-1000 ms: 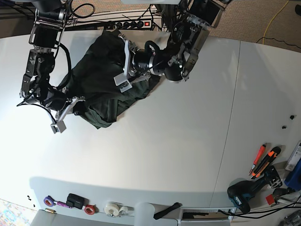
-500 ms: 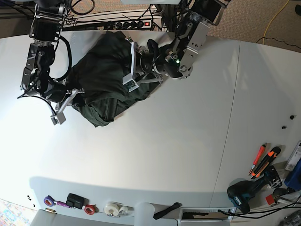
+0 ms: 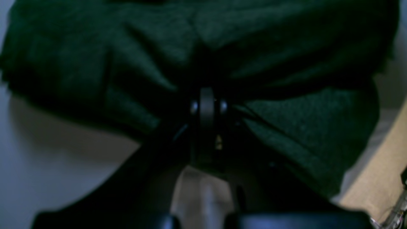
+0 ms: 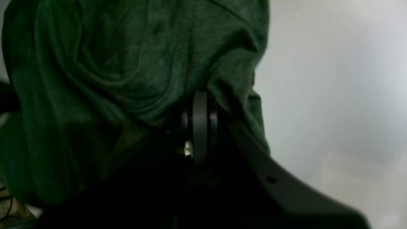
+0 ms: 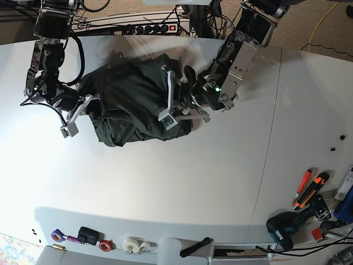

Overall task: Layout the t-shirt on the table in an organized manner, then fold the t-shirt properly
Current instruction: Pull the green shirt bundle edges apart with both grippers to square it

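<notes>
Your left end effector (image 5: 175, 105) clamped on shirt (image 5: 129, 99), right end effector (image 5: 91, 107) clamped on its opposite edge, shirt bunched between them on tabletop (image 5: 182, 182)
</notes>
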Controlling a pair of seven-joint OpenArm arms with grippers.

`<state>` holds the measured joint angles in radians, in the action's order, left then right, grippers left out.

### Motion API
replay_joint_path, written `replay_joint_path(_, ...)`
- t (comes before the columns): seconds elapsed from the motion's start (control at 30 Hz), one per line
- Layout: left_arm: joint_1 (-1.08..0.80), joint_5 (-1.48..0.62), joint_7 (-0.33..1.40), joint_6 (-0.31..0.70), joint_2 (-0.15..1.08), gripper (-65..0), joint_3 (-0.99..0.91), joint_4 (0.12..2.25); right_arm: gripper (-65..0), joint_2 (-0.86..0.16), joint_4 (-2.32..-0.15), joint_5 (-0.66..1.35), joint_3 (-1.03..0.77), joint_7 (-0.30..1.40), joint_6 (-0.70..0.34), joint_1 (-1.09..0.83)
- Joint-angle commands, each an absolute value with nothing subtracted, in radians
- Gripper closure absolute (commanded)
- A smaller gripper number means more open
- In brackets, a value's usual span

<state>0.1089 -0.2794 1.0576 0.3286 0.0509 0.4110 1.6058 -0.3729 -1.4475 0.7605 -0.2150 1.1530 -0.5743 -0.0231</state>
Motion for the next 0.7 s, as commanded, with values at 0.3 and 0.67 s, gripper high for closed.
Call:
replay_joint_path(0.3, 0.152, -0.252, 1.019, 0.285, 0.064, 0.0, 0.409, 1.620, 0.0, -0.382, -1.524, 0.709, -0.228, 1.206, -0.541, -0.066)
replay_joint_path(0.67, 0.150, -0.612, 0.917, 0.413, 0.064, 0.0, 0.336, 1.677, 0.0, -0.383, -1.524, 0.714, -0.530, 1.115, -0.550, 0.031)
